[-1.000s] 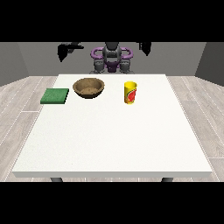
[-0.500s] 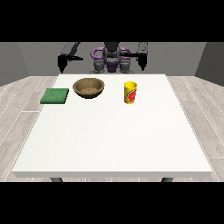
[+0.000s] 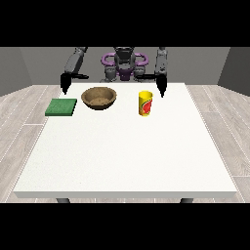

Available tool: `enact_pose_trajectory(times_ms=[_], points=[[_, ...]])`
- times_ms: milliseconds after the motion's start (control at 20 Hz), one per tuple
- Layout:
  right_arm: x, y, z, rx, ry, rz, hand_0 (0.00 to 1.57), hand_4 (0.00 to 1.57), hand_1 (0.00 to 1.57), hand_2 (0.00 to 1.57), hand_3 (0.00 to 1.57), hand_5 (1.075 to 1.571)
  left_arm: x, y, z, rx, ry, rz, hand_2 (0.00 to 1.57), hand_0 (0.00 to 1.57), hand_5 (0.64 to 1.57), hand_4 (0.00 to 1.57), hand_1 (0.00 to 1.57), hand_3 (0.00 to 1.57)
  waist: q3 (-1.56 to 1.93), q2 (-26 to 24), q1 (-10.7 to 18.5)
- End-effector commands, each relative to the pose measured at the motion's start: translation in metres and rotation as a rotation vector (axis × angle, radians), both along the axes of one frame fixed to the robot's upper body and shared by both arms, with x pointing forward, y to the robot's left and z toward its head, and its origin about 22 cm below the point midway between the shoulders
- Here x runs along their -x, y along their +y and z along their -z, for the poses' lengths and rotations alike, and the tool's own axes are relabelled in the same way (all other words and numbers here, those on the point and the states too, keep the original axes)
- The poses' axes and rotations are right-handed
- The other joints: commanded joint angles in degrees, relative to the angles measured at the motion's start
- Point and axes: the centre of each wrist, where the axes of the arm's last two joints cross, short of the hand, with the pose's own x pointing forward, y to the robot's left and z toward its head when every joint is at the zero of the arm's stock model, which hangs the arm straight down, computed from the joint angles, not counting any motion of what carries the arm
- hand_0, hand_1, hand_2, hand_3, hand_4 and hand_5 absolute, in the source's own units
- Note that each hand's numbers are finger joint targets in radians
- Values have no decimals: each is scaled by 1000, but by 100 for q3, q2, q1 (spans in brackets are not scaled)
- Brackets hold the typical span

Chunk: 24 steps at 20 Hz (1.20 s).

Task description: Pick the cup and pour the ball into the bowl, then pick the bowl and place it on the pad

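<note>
1. A large white table (image 3: 127, 146) fills most of the front view, and the robot (image 3: 124, 63) stands behind its far edge with both arms raised and bent.
2. A yellow cup (image 3: 145, 103) with a red mark on its side stands upright on the table's far part, a little right of centre in the view.
3. The ball cannot be seen from this angle; whether it sits inside the cup I cannot tell.
4. A brown wooden bowl (image 3: 99, 97) rests upright to the left of the cup, near it but apart from it.
5. A green square pad (image 3: 61, 107) lies flat near the table's left edge, just beside the bowl and not touching it.
6. The hand at the view's right (image 3: 160, 86) hangs pointing downward above the table's far edge, near the cup's upper right, not touching it.
7. Its fingers look straight and together, holding nothing.
8. The hand at the view's left (image 3: 65, 82) hangs pointing downward above the far left corner, over the area behind the pad and well apart from the bowl.
9. That hand also holds nothing; its fingers appear straight, with a dark part sticking out sideways toward the bowl side.
</note>
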Motion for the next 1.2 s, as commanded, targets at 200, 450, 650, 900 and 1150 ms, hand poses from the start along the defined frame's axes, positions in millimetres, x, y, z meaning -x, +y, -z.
enact_pose_trajectory(times_ms=[200, 450, 650, 900, 1150], points=[[-19, -5, 3, -26, -62, -31, 0, 0, 0, 0, 0, 1549, -33, 31, 2, 12, -35, -56, 0, 0, 1416, 0, 0, 0, 1, 435, -115], [-27, -3, 4, -5, -63, -25, 0, 0, 0, 0, 0, 1546, -43, 33, 13, -2, -42, -77, 0, 0, 1403, 0, 0, 0, 0, 555, -198], [-35, -1, -7, 11, -139, -66, 0, 0, 0, 0, 0, 1550, -50, 17, 20, 1, -102, -97, 0, 0, 1394, 0, 0, 0, -1, 983, -459], [-30, -22, -11, 9, -146, -89, 0, 0, 0, 0, 0, 1543, -61, 43, 10, 8, -103, -145, 0, 0, 1401, 0, 0, 0, -3, 1096, -649], [-58, -41, -59, 31, -225, -80, 0, 0, 0, 0, 0, 1543, -60, 17, 15, -100, -193, -264, 1571, 1352, 1560, 1111, 1352, 1571, 0, 1549, -812]])
